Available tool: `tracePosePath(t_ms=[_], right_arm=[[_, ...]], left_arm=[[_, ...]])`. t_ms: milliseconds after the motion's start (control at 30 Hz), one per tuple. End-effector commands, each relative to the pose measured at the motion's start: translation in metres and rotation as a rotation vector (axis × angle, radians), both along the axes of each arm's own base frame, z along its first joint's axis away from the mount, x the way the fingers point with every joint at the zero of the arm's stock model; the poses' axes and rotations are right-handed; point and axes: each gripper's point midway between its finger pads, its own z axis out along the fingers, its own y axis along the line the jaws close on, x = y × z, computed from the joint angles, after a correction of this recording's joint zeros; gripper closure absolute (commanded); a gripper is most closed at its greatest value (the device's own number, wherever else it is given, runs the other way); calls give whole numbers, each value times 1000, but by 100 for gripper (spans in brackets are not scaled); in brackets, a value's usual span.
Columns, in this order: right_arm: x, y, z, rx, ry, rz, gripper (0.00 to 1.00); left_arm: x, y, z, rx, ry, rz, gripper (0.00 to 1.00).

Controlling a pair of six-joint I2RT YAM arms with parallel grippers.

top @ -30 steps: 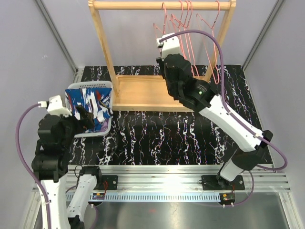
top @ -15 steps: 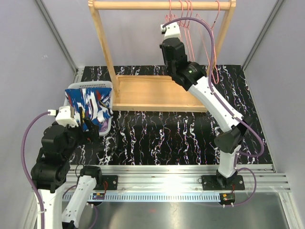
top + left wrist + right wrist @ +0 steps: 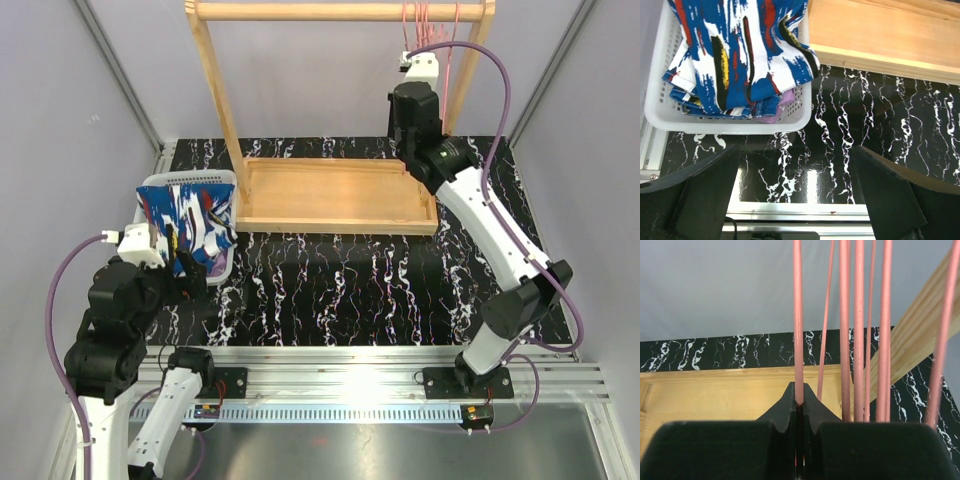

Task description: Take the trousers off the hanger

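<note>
The dark blue trousers (image 3: pixel 188 222) with white, red and yellow splashes lie piled in the white basket (image 3: pixel 190 178). The left wrist view shows them (image 3: pixel 740 50) draped over the lilac trousers (image 3: pixel 782 104), of which only a corner peeks out. My left gripper (image 3: pixel 185 265) hovers open and empty (image 3: pixel 796 156) just near of the basket, over the black marbled table. My right gripper (image 3: pixel 414 45) is raised at the rack's right end, shut on the wire of a bare pink hanger (image 3: pixel 798 315). Nothing hangs from that hanger.
Several bare pink hangers (image 3: pixel 430 18) are bunched at the right end of the wooden rail (image 3: pixel 330 11), close to the right post (image 3: pixel 468 70). The rack's wooden base tray (image 3: pixel 335 195) lies right of the basket. Grey walls enclose the table.
My right arm has swung right along the rail with the hanger, and the hangers are now bunched at the right end. The left gripper pulled back slightly from the basket, then stayed still.
</note>
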Motion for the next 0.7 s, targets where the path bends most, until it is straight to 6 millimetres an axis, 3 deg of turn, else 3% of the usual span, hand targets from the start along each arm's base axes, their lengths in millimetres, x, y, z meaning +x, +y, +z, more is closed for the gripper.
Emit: tracePosePath(t_ms=[0,133,200,267,333,433,633,667], right_arm=[[-8,-12,-14,43,48,-2,100],[-16,-17,-11,72,40,14,100],[-19,-10,-10,84,50,59,100],[-24,-3,-7,104,57,102,87],[-32,1,1,128,47,148,69],[-45,0,16,162,17,176,55],[-81,-1,45,191,-9,266,38],[-88,-2,46,183,-1,282,26]], left_arm=[[-3,12,12,34,-41,53,1],[-9,22,18,46,-72,104,1],[-8,21,17,46,-67,98,1],[-7,20,16,46,-65,94,1],[-8,23,19,54,-77,104,1],[-9,26,21,67,-79,113,1],[-6,32,23,84,-94,145,1],[-5,36,23,92,-99,166,1]])
